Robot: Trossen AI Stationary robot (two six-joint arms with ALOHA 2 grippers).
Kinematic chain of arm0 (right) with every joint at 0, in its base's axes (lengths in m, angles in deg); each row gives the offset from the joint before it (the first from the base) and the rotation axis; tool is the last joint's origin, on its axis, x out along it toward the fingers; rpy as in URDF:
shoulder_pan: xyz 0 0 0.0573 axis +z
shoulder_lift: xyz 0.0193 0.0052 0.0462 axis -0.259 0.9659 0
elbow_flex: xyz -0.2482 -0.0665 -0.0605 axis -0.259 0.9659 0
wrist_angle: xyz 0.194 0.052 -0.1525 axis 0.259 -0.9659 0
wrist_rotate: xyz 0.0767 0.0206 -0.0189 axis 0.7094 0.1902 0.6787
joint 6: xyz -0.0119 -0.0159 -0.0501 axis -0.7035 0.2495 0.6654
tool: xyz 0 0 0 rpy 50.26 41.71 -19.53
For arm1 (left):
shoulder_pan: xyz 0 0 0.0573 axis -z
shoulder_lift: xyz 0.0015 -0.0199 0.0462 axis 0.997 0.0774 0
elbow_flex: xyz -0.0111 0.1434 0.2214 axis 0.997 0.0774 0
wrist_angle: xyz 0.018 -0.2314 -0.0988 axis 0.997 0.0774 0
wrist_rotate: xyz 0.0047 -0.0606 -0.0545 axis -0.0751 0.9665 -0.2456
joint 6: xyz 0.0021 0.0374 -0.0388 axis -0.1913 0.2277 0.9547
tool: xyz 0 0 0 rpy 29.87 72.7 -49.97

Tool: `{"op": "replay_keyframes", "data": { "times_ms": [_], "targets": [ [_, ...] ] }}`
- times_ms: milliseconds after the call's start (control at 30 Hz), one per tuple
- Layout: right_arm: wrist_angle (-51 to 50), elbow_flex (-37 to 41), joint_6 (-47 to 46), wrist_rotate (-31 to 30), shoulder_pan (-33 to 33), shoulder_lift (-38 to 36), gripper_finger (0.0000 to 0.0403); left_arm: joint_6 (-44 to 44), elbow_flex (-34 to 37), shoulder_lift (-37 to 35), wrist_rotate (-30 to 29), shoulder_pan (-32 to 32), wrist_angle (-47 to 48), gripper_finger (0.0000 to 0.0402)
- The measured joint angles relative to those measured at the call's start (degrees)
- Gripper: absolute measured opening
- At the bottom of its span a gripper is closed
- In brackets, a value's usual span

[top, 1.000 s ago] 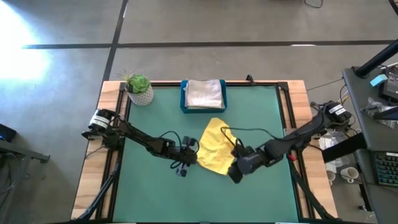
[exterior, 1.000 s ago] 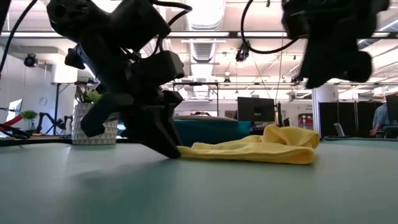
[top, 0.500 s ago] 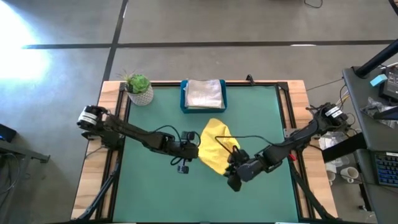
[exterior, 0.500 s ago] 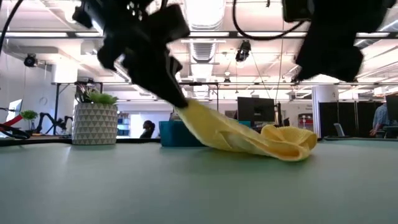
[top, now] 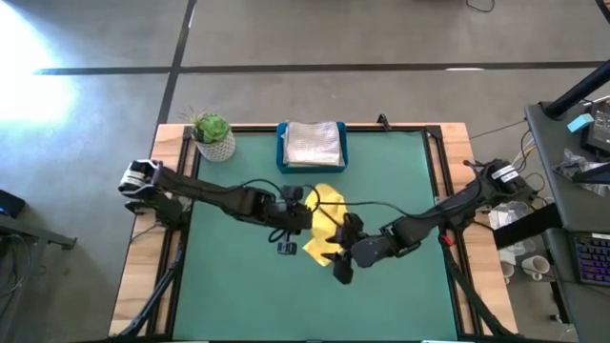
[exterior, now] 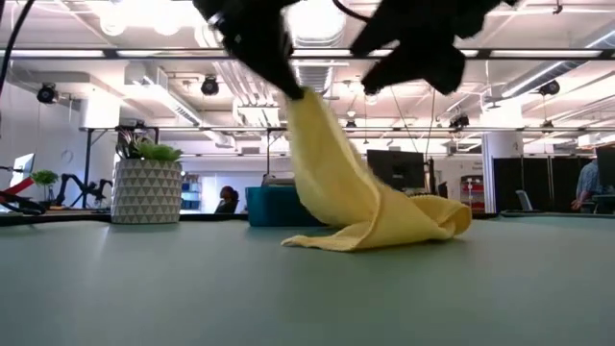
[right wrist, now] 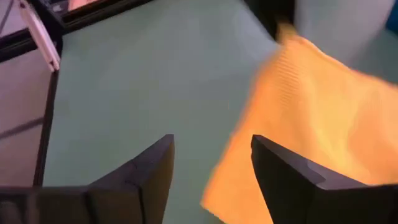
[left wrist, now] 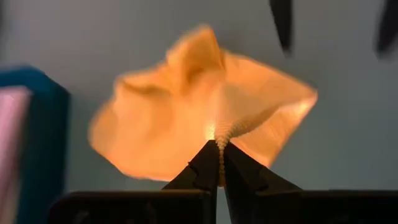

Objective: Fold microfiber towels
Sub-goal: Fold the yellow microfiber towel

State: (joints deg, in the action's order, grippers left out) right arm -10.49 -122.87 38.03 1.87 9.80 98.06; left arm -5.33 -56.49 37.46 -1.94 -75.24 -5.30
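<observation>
A yellow microfiber towel (top: pixel 327 221) sits mid-table, with its upper end lifted and its lower end (exterior: pixel 394 231) bunched on the green table top. My left gripper (top: pixel 303 219) is above it, shut on its raised end. My right gripper (right wrist: pixel 211 163) is open and holds nothing. It hovers just on the near right of the towel (right wrist: pixel 323 112), and its fingers show dark at the top of the left wrist view. More folded towels lie in the blue tray (top: pixel 282 152) at the far edge. My left gripper pinches a gathered bit of the towel's edge (left wrist: pixel 221 133) between its two shut fingertips. The fingers slant down from the table's left. The towel hangs from them in a slack drape (exterior: pixel 327 163), while its lower end rests crumpled on the table.
A small potted plant (top: pixel 212 133) stands at the far left corner next to the tray. Bare green table lies to the left, right and near side of the towel. Black rails (top: pixel 440 162) run along the table's sides.
My left gripper has risen from the table top with the towel's left edge. That end has lifted high and the cloth now drapes below it, while the right end has stayed on the table. My right gripper has moved toward the table's left, closer to the towel, and rolled.
</observation>
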Motion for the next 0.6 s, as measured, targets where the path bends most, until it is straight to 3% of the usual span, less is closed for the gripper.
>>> {"op": "replay_keyframes", "data": {
  "times_ms": [133, 333, 600],
  "targets": [
    [-1.0, -4.7, 3.9, -2.6, -0.7, 2.4, 0.0205, -2.4, -2.8, 0.6, -0.2, -1.9, 0.2, 0.0],
    [-13.4, -13.4, 1.0, -11.3, -1.1, 6.8, 0.0206, -2.5, -3.7, 0.7, -0.2, -2.7, 4.8, 0.0],
    [-20.7, -22.5, -3.8, -12.9, -1.6, 16.2, 0.0198, -2.3, -4.8, 0.4, 0.0, -2.7, 6.5, 0.0]
  ]
}}
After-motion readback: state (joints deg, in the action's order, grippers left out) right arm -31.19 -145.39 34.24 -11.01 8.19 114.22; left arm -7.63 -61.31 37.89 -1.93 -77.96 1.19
